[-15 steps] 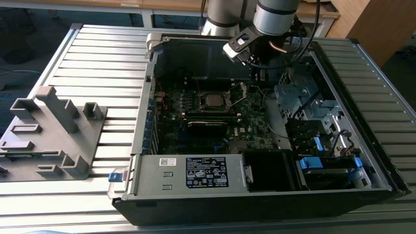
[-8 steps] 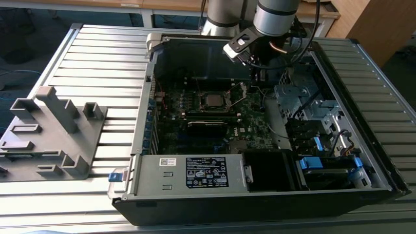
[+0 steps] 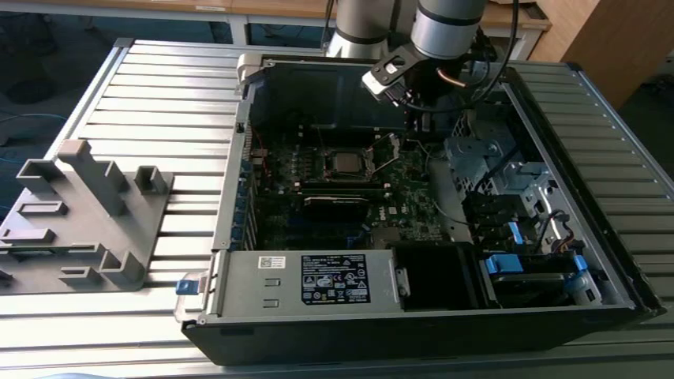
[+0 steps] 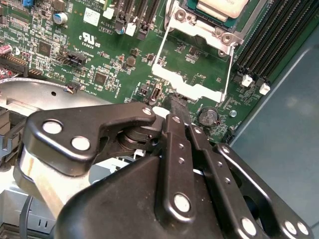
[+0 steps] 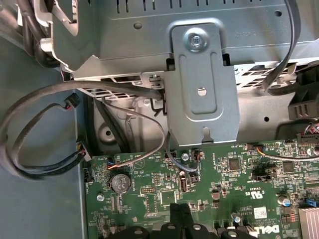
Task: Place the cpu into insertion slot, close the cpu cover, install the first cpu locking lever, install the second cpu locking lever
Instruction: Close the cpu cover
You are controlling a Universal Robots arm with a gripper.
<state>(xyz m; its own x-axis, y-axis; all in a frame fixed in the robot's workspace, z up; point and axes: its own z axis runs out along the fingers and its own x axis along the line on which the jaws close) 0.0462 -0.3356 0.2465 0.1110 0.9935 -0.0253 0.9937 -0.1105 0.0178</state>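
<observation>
Closing the cover looks like the step in hand. The small flat square cpu w/ silvery-grey metal top (image 4: 219, 7) already sits in the square black-rimmed insertion slot (image 3: 325, 163). The thin silvery metal cpu cover frame (image 4: 188, 88) stands swung open, hinge side by the chip, free edge toward the arm. The black metal gripper (image 4: 178, 107) has its fingers pressed together w/ nothing clamped. Its tips are touching or just beside that free edge, can't tell which.

My read: getting the frame down calls for a steady push on that edge so it folds flat over the chip w/o nudging it.

Containers: the open black computer case (image 3: 421, 339) holds the green motherboard (image 3: 400, 209), a grey power-supply box (image 3: 305, 280) & blue-tabbed drive bays (image 3: 506, 264). The slot holds the chip.
</observation>
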